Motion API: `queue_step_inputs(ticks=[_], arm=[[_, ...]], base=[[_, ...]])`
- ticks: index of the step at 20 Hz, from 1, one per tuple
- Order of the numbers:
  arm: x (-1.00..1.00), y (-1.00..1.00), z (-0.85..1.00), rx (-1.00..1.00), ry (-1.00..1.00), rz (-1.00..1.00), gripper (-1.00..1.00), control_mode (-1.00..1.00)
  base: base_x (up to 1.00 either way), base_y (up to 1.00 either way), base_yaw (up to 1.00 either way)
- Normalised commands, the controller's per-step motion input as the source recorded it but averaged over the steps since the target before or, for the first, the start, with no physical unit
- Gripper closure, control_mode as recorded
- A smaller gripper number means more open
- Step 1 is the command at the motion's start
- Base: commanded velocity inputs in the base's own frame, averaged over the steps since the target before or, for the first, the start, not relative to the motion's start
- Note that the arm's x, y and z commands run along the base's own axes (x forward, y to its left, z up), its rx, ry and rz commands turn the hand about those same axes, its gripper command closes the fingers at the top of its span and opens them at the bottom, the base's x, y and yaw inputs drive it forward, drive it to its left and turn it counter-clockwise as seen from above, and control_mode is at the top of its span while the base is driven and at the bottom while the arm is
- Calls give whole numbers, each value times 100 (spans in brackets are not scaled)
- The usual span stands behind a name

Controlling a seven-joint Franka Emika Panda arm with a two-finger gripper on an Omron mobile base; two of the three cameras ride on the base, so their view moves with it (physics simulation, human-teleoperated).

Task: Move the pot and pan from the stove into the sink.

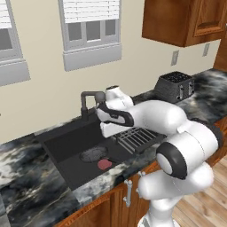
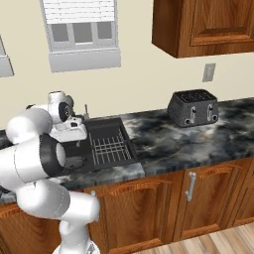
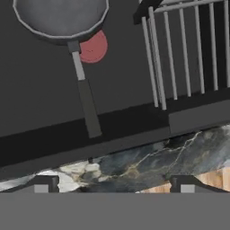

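Pan (image 3: 60, 18): it lies in the sink, at the 11 o'clock corner of the hand view. It is round and grey inside. Its long handle points down toward 5 o'clock, and the tip reaches the sink's front wall.
Sink (image 1: 62, 144): a dark box set into the table. It sits left of the middle in the left base view, with the dark tap (image 1: 88, 99) at its back.
Red spot (image 3: 94, 47): a round pink-red patch on the sink floor, half hidden under the pan's rim. From the left base view it shows at 5 o'clock of the pan.
Rack (image 3: 184, 49): a wire rack with thin grey bars, in the right part of the sink, near the pan but not touching it.
Gripper (image 3: 115, 188): it hangs over the front edge of the sink. Its two dark tips stand far apart and nothing is between them. It holds nothing.
Table (image 2: 188, 141): black and grey marble, with brown doors below.
Toaster (image 2: 193, 108): dark, standing on the table far to the right of the sink, by the wall.
Pot: I cannot tell where it is.
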Motion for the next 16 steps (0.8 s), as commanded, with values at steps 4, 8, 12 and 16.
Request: queue_step_inputs(ticks=[4,8,12,16], arm=[[-44,-56,57,15,-1,-17,-100,-100],[-48,-52,62,15,-6,-14,-100,-100],[-52,-35,51,14,-29,-2,-100,-100],[-45,-22,11,14,-49,0,-100,-100]], base=[[0,0,0],[0,0,0],[0,0,0],[0,0,0]])
